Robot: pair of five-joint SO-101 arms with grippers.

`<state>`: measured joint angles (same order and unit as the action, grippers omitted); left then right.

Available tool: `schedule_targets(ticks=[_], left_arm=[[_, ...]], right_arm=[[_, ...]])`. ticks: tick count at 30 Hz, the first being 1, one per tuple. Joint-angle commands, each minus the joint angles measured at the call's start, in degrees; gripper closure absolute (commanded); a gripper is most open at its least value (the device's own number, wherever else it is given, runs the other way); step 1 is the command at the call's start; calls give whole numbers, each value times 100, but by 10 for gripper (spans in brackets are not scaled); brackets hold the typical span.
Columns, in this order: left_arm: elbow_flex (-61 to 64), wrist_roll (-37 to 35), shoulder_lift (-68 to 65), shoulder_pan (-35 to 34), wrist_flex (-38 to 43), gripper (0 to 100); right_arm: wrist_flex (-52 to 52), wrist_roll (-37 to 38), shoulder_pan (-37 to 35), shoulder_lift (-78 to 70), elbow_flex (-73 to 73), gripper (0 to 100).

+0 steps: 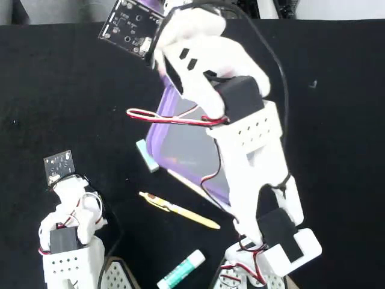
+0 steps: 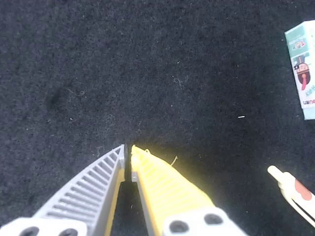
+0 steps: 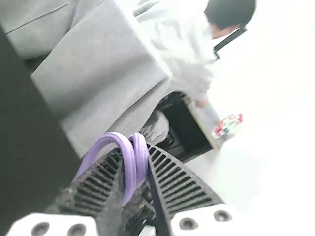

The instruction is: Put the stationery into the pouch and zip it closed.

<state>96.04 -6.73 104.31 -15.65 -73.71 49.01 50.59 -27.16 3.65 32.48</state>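
Between my left gripper (image 2: 129,150), pinched shut on nothing, and the pouch (image 1: 180,135) lay the pen (image 1: 180,211), its long axis slanting alongside the pouch's near edge. My right gripper (image 3: 135,152) clamped what looked like the pouch's purple loop (image 3: 129,162), so the left one sat nearer.

The pouch (image 1: 186,147) — partly hidden by the right arm (image 1: 246,150); pen (image 2: 291,189) fully in view.

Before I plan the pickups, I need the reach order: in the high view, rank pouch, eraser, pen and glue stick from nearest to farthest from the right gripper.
1. The pouch, held by the right gripper.
2. The eraser, beside the pouch's left edge.
3. The pen, past the pouch's near end.
4. The glue stick, at the near edge of the table.
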Motion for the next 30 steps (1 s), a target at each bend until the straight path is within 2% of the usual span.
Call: schedule_targets(ticks=[1, 11, 18, 30], left_arm=[[136, -35, 18, 31, 70, 970], [136, -35, 18, 31, 70, 970], [136, -35, 18, 31, 70, 970], [136, -35, 18, 31, 70, 970]], right_arm=[[-114, 44, -229, 347, 602, 988], [53, 35, -1143, 356, 1209, 988], [1459, 35, -1670, 514, 1349, 988], [3771, 35, -1653, 1930, 1402, 988]])
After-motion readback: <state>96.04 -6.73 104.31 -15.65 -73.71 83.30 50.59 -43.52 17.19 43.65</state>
